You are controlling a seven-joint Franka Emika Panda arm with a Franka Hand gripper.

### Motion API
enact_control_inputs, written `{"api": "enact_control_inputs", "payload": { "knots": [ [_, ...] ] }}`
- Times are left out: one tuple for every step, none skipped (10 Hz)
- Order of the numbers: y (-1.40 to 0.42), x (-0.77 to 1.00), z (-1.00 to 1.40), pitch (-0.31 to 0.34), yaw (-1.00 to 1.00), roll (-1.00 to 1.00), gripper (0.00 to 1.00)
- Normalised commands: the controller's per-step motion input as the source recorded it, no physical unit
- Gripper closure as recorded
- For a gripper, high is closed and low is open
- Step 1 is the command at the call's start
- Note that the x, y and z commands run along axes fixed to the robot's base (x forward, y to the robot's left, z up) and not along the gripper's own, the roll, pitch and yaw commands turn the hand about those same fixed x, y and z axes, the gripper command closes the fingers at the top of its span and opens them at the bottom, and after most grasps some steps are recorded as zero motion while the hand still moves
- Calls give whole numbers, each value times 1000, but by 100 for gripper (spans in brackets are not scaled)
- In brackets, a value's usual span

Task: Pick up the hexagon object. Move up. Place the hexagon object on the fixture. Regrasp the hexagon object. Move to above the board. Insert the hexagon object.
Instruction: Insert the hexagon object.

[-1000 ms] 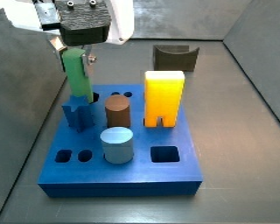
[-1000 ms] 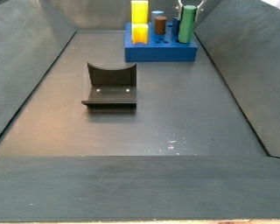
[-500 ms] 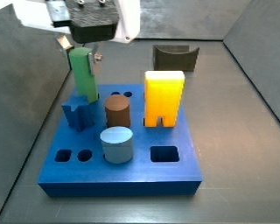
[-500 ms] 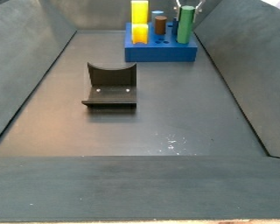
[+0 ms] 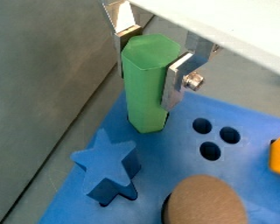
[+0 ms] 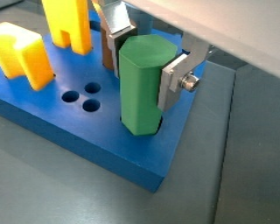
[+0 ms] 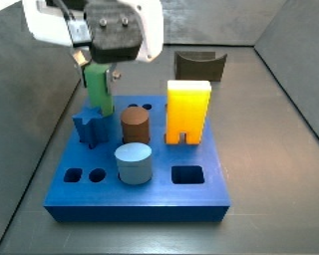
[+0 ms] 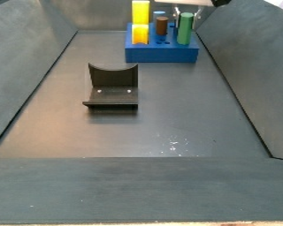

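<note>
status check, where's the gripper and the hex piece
Gripper over the board's back corner, shut on the hexagon object. Piece upright, lower end at the board. Blue star close beside; nothing blocking.

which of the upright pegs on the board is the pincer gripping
The green hexagon object, clamped upright in the pincer at the blue board's far corner. The brown cylinder and light-blue cylinder stand free, untouched.

matt green hexagon object (image 5: 146, 83), silver metal end effector (image 5: 152, 54)

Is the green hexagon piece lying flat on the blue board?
No, the green hexagon piece stands upright between the gripper fingers, its lower end at the blue board.
</note>
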Motion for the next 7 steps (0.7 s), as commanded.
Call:
{"api": "enact_control_inputs", "payload": {
  "knots": [
    [-77,0,-689,0,-66,59,100],
    [-63,0,-666,0,-71,49,100],
    [0,0,-537,0,-63,0,100],
    [0,0,-280,-43,-74,-51,100],
    [0,0,-106,-94,0,-41,100],
    [0,0,0,-14,0,0,100],
    [0,0,0,0,0,0,100]
  ]
}}
